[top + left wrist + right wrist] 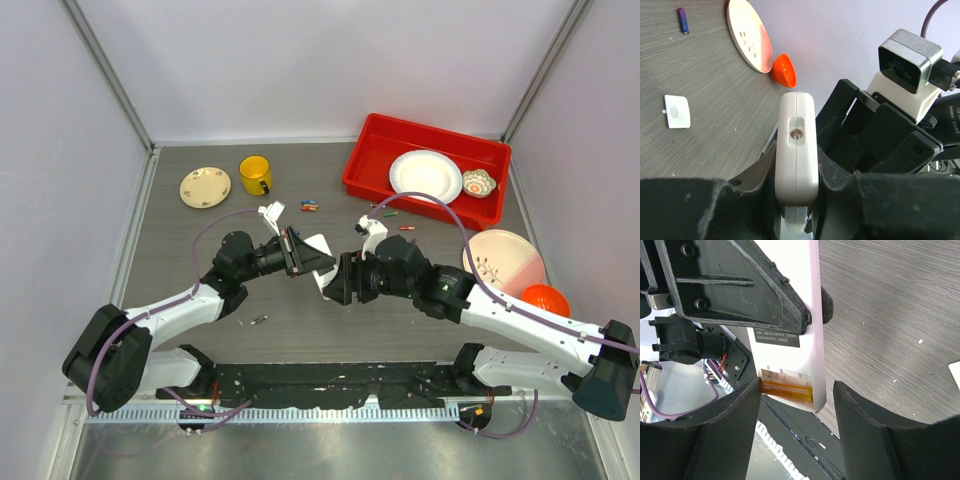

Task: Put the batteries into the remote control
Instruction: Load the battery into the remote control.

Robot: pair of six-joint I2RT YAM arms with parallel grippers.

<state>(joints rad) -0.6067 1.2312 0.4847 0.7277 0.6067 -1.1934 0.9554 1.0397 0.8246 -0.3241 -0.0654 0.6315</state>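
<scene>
My left gripper [308,262] [796,186] is shut on the white remote control [322,247] [797,145] and holds it edge-up above the table's middle. In the right wrist view the remote control [807,315] shows its open back compartment with one orange battery [786,390] lying in it. My right gripper [345,280] [796,412] is open, its jaws straddling that end of the remote. The left finger [725,435] sits at the battery's end and the right finger [870,430] stands apart. Loose batteries [308,207] [407,228] lie further back, one [258,320] lies near the front, and a blue one [683,20] shows in the left wrist view.
A small white cover [677,111] lies flat on the table. At the back right a red tray [365,160] holds a white plate [426,175] and a small bowl [478,183]. A yellow cup [255,175] and cream plate [205,186] stand back left; a pink plate [503,260] and orange bowl [545,298] are at the right.
</scene>
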